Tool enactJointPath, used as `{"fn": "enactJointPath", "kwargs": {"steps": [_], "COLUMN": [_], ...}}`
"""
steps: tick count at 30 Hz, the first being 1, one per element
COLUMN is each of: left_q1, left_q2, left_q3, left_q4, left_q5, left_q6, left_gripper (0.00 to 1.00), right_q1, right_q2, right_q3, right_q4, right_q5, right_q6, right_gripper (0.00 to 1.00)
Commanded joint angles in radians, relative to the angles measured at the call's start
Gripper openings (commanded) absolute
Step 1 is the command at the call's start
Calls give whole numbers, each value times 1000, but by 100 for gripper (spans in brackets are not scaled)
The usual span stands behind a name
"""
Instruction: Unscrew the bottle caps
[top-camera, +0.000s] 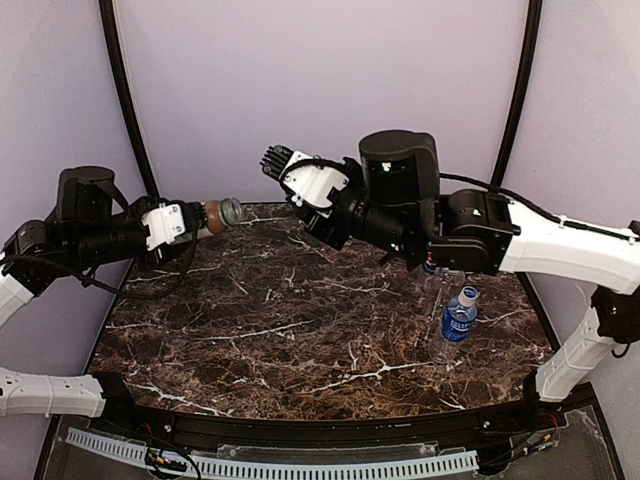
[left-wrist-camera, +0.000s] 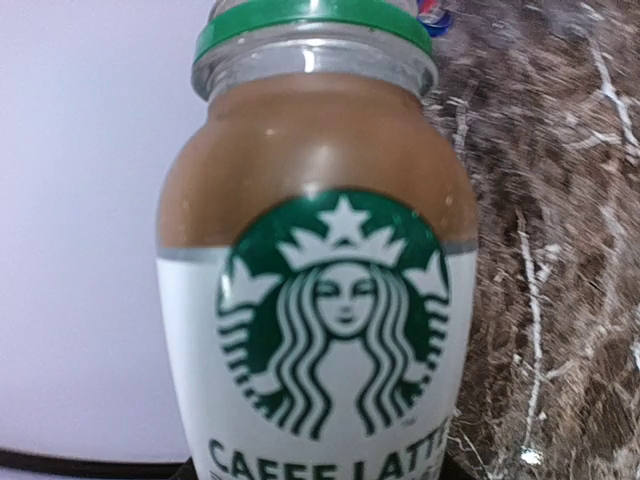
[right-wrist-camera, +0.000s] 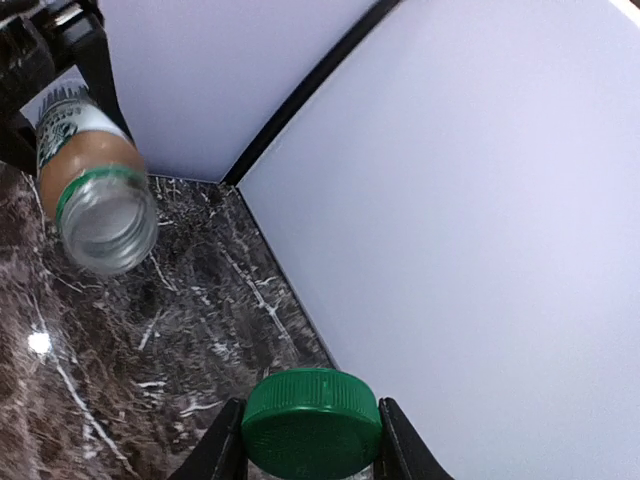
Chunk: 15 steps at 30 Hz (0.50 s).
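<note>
Left arm: left fingers (top-camera: 193, 227) closed around the body of the Starbucks Caffe Latte bottle (top-camera: 216, 214), holding it in the air over the far left corner of the desk (top-camera: 300, 330). Bottle lies roughly horizontal, mouth pointing right toward the other arm.

Bottle state: mouth open, no cap on it. Right wrist view looks straight into the bare neck (right-wrist-camera: 105, 225). Green ring (left-wrist-camera: 312, 18) sits around the neck just below the rim. Brown liquid fills the body up to the shoulder. White label with the green siren logo faces the left wrist camera.

Right arm: right fingers (right-wrist-camera: 215, 455) narrow, pinching the green cap (right-wrist-camera: 312, 420) by its ribbed side, one finger on each side. Cap is off the bottle and well apart from it, held in the air above the far edge of the desk, near the middle. In the top view the cap itself cannot be made out between the right fingers (top-camera: 274, 160).

Also noted: blue-label bottle (top-camera: 458, 322) near the right edge of the desk, its white cap (top-camera: 467, 296) with a blue top mark on its neck. It stands upright.
</note>
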Motion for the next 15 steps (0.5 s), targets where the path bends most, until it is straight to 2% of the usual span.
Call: {"fn": "enactJointPath", "kwargs": {"steps": [1,3,7,15], "left_q1": [97,129,176,188], "left_q2": [-56,-79,-99,-129], "left_q3": [-17,-23,-20,-25], "left_q4": [282,310,319,241], "left_q5": [-177,-201,-213,-29], "left_q6": [-290,-366,-466,-503], "left_gripper": [26,27,27,27], "right_q1": [-56,-87,-136,-167], "right_q2": [147,224,423,725], "right_q3": [145,198,308,467], "right_q4": [-403,-509,-700,-878], "right_q5": [-88,-196,-356,-469], "right_q6": [633,759,898,933], "right_gripper": [0,0,0,0]}}
